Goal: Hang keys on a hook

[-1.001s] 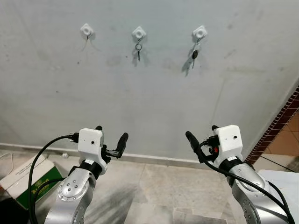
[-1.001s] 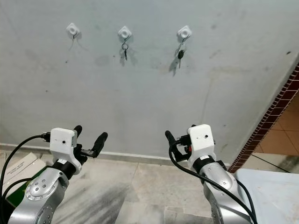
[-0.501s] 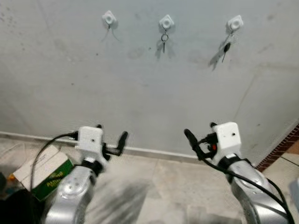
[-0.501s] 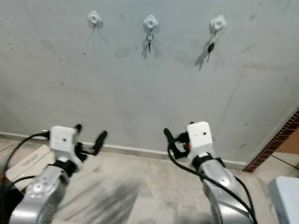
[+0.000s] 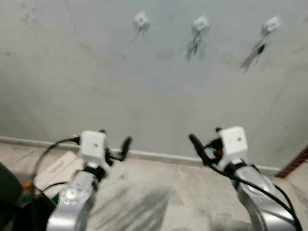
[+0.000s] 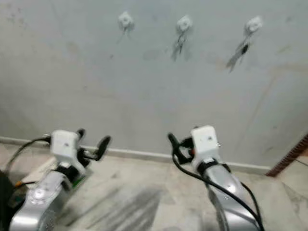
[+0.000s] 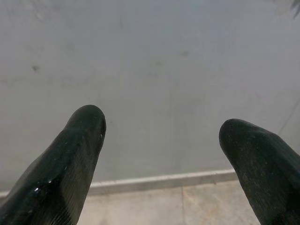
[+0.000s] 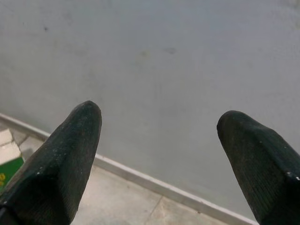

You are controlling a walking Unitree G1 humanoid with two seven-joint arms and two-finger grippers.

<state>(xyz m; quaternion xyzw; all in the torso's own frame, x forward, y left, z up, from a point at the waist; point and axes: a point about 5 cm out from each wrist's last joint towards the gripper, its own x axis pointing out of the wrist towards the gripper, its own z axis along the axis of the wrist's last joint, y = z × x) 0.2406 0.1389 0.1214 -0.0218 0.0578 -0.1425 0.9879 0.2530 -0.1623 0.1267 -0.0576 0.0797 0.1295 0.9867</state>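
Both pincers, left point(image 5: 115, 149) and right point(image 5: 206, 147), hang spread and empty; keys point(image 5: 195, 42) dangle on the middle hook point(image 5: 200, 22), high above, slightly nearer my right.

Scuffed grey wall point(image 5: 96, 82), pale skirting point(image 5: 154, 156), stone-tile floor point(image 5: 159, 192), brick strip point(image 5: 296, 166) at right.

No text can be read; the print on the box point(image 5: 57, 166) is too blurred.
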